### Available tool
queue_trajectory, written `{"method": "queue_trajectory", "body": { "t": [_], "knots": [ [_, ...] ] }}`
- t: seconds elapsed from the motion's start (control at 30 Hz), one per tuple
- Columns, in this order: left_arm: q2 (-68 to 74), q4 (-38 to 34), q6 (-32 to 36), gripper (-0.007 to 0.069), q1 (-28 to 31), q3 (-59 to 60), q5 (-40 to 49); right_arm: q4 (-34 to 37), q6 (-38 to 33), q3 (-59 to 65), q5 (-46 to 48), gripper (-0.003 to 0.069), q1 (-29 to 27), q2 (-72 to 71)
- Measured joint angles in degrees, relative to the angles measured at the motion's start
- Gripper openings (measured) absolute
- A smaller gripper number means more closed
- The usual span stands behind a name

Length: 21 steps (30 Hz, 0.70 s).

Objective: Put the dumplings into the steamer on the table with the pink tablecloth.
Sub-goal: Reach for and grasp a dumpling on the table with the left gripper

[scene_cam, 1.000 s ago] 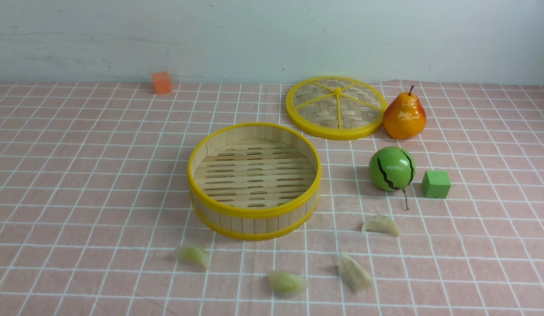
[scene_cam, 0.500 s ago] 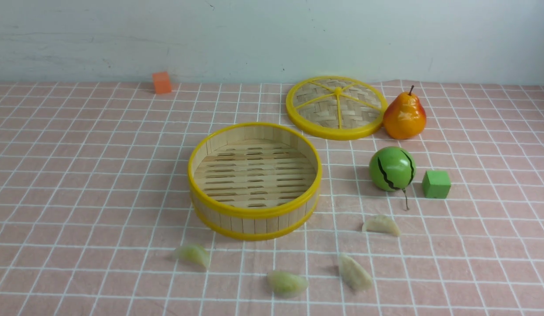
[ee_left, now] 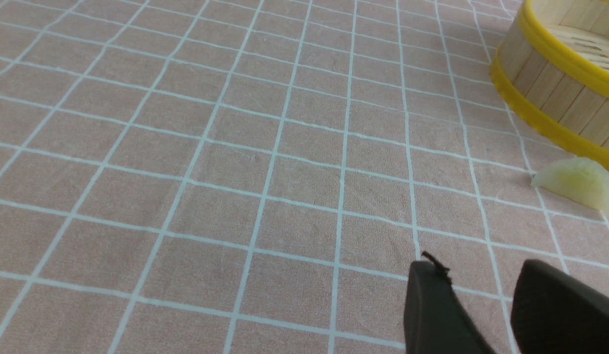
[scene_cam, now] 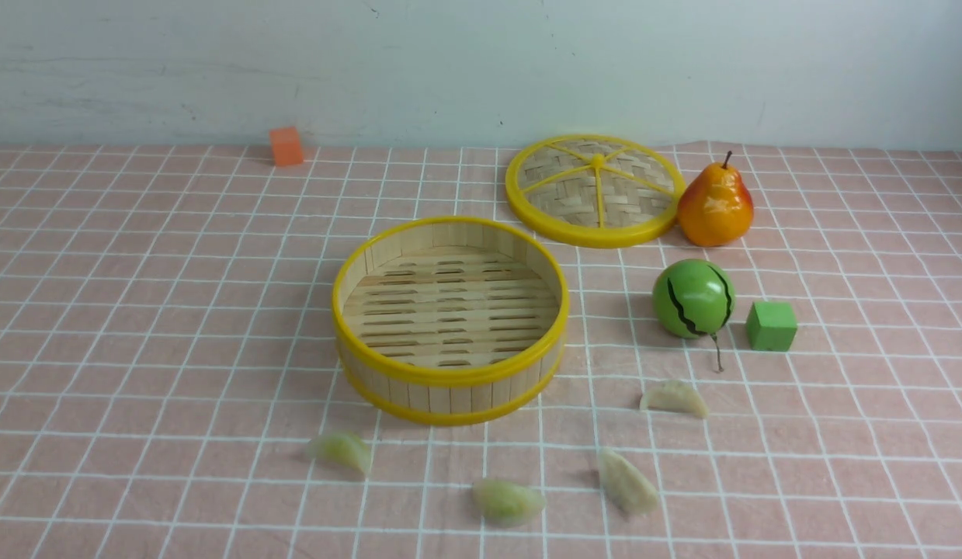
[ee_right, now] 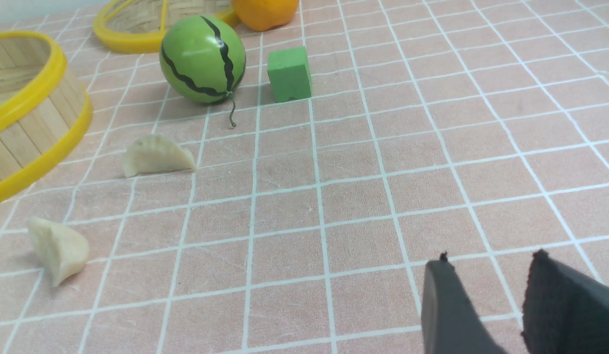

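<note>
Left of steamer (scene_cam: 449, 378): bare pink tablecloth (scene_cam: 154, 310) gave wide passage, orange cube (scene_cam: 286, 146) stood only by far wall | steamer mouth: lay uncovered from above | right: lid (scene_cam: 562, 194), pear (scene_cam: 715, 206), melon ball (scene_cam: 693, 299) and green cube (scene_cam: 771, 326) crowded together, gaps narrow | front: dumplings (scene_cam: 341, 452) lay well apart, cloth between.

Backdrop: 1 wall (scene_cam: 481, 70), pale grey-blue, matte, w/ faint scuffs & small dark marks; runs full width at rear. Lighting: even, soft, diffuse
</note>
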Motion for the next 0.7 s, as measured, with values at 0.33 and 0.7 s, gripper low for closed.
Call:
{"method": "queue_trajectory", "body": {
  "t": [0.33, 0.7],
  "knots": [
    [0.00, -32.59, -21.62, 0.0238, -1.57, 0.00, -4.56, 13.13, 7.89, 0.00, 0.31, 0.0239, 0.00, 0.00],
    [0.00, -46.16, -23.03, 0.0238, -2.18, 0.00, -2.87, 37.49, 19.96, 0.51, 1.47, 0.0239, 0.00, 0.00]
  ]
}}
